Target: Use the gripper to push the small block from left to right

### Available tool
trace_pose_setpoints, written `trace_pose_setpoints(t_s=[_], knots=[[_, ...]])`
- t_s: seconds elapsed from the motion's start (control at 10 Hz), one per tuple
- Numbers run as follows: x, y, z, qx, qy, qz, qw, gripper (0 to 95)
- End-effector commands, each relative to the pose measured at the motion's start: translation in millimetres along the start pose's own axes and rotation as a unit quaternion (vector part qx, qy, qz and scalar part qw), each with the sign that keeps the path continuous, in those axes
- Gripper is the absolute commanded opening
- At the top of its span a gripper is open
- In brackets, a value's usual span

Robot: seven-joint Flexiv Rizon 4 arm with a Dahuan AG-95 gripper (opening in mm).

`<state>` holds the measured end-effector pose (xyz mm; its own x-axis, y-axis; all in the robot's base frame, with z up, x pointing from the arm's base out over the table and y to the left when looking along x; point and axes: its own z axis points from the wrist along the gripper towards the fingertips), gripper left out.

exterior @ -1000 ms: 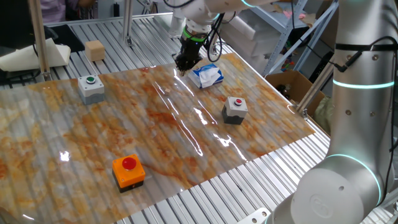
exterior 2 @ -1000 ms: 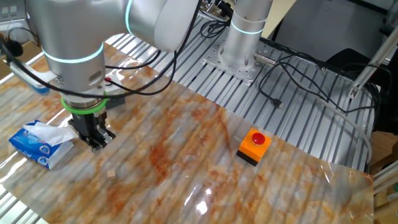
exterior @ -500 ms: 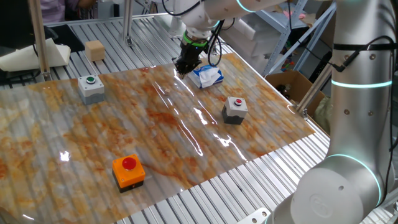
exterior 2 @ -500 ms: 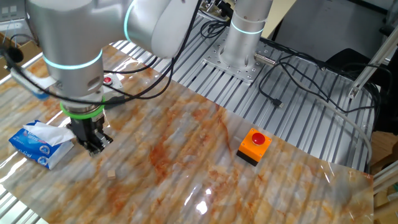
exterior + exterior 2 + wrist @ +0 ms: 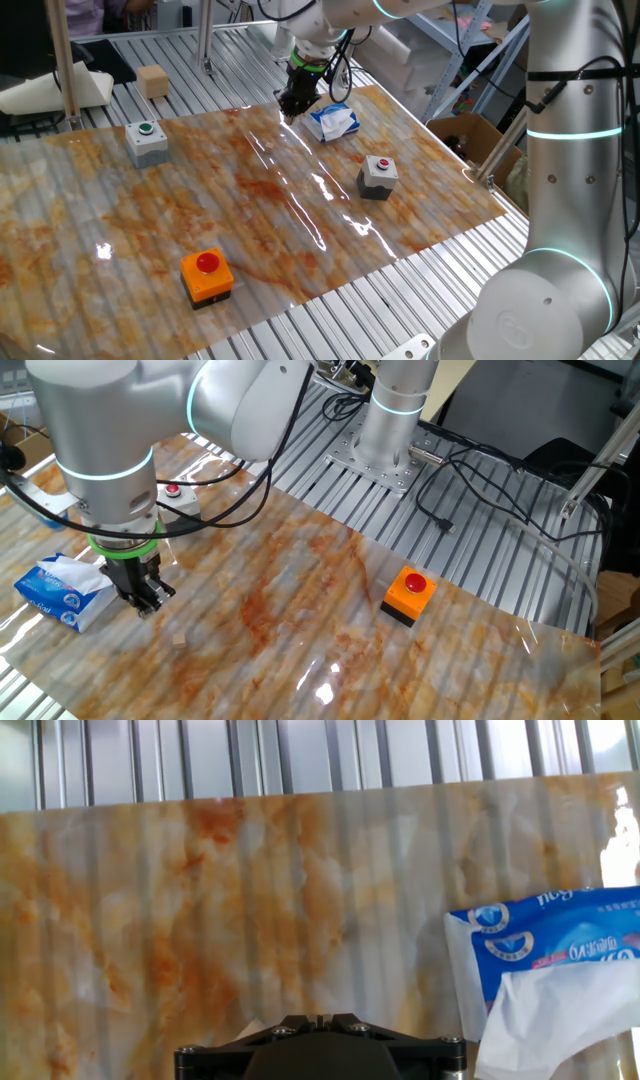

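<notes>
The small block [image 5: 152, 80], a plain tan wooden cube, stands on the metal slats at the far left, off the marbled mat and well left of the gripper. The gripper [image 5: 287, 108], black fingers under a green ring, hangs just above the mat's far edge with its jaws together and nothing between them. In the other fixed view the gripper [image 5: 143, 603] is right of the tissue pack, and a much tinier tan cube [image 5: 178, 641] lies on the mat a short way from it, untouched. The hand view shows the shut fingertips [image 5: 317, 1018] over the mat, with the tissue pack at the right.
A blue-and-white tissue pack [image 5: 333, 121] lies right beside the gripper, also in the hand view [image 5: 550, 980]. On the mat stand a grey box with a green button [image 5: 147, 141], a grey box with a red button [image 5: 378, 176] and an orange box [image 5: 207, 275].
The gripper has shifted a little toward the mat's far edge, closer alongside the tissue pack. Both cubes have stayed where they were.
</notes>
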<state>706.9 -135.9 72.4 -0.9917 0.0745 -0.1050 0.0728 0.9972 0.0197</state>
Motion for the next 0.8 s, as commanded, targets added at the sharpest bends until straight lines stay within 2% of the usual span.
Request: trace_pose_setpoints(t_s=[0.1, 0.4, 0.8], knots=[[0.6, 0.3, -0.3, 0.0, 0.0, 0.0, 1.0, 0.0], [0.6, 0.3, -0.3, 0.002, -0.003, 0.002, 1.0, 0.0], [0.6, 0.3, -0.3, -0.002, 0.011, 0.017, 0.9998, 0.0]])
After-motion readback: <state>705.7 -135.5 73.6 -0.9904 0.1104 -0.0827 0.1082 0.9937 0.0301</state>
